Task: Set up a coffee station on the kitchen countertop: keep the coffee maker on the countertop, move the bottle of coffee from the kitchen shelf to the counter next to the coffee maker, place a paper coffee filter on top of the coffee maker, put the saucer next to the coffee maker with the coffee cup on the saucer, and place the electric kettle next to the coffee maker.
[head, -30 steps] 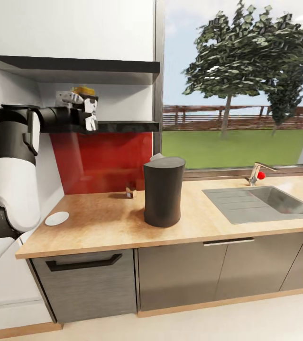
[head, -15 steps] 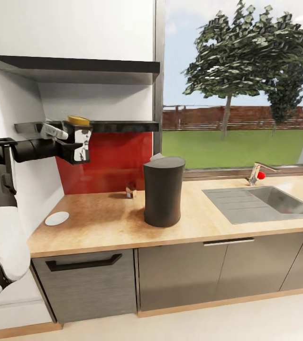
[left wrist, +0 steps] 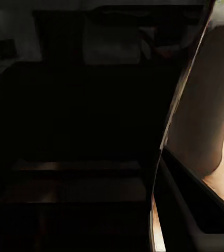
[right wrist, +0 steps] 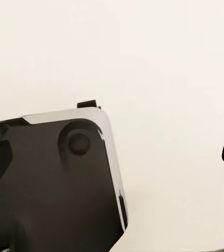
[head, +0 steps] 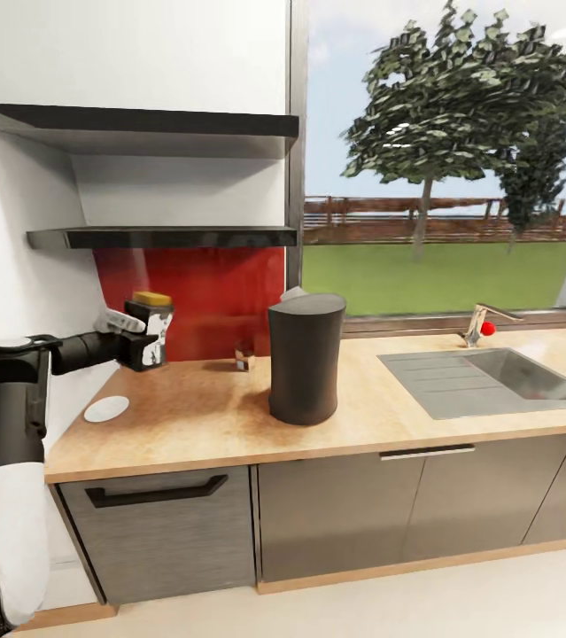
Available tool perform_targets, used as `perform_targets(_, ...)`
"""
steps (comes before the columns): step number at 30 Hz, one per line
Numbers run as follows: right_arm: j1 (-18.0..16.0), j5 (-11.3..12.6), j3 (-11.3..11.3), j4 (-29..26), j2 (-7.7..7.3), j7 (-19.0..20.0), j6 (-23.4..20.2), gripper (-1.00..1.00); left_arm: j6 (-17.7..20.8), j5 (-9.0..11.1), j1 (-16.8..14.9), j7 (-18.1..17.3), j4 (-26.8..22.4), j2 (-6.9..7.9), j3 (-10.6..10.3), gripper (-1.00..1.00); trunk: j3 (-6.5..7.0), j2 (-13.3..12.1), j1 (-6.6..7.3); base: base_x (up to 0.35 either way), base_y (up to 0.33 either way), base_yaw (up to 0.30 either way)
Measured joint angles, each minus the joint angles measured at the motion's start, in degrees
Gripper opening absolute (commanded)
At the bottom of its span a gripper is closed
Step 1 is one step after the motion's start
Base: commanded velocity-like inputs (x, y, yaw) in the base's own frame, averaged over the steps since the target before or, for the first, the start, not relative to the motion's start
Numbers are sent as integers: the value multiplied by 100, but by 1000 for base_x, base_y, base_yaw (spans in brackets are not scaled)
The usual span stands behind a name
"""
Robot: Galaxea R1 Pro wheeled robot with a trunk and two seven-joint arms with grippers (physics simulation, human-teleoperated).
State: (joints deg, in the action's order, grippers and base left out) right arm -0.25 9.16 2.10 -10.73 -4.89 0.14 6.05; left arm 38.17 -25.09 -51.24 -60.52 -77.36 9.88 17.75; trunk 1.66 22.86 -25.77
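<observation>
Bottle of coffee (head: 148, 328) sat at the left of the head view, clamped in the left gripper (head: 145, 341) and held just above the back-left part of the countertop (head: 203, 416), in front of the red backsplash (head: 212, 292). Its amber top showed above the fingers, which pressed on the dark body from both sides. The kitchen shelf (head: 167, 237) above it was bare. The coffee maker (head: 305, 356) stood at mid-frame, well apart to the right of the bottle; a small brown item (head: 244, 356) sat on the counter between them. The saucer (head: 106, 408) lay at lower left near the counter's edge. A sink (head: 486, 377) occupied the right side.

In the left wrist view, nearly everything was dark, very likely the bottle pressed close to the lens; a strip of tan worktop and a dark rounded shape that may have been the coffee maker (left wrist: 204, 105) showed at the right edge.

In the right wrist view, a dark robot part with a grey rim lay at lower left against a pale surface; whether the right gripper's jaws were apart or together I could not tell.

Judging by looks, the bottle was small, rigid and probably smooth glass, so light but slippery and breakable. A mid-body hold, below the cap, seemed soundest, with the bottle kept upright.
</observation>
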Motion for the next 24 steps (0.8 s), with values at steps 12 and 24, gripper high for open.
perform_targets(12, 0, 0, -8, -47, 32, 3, 9, 100, -1176, 121, 584, 2767, 403, -941, -2, -100, 0, 0, 0, 0, 0, 0)
perform_targets(24, 0, 0, -1, -47, 134, -5, 17, 100, -3013, 500, 670, 4523, 2272, -1033, -36, -100, 1, -2, -1, 0, 0, -11)
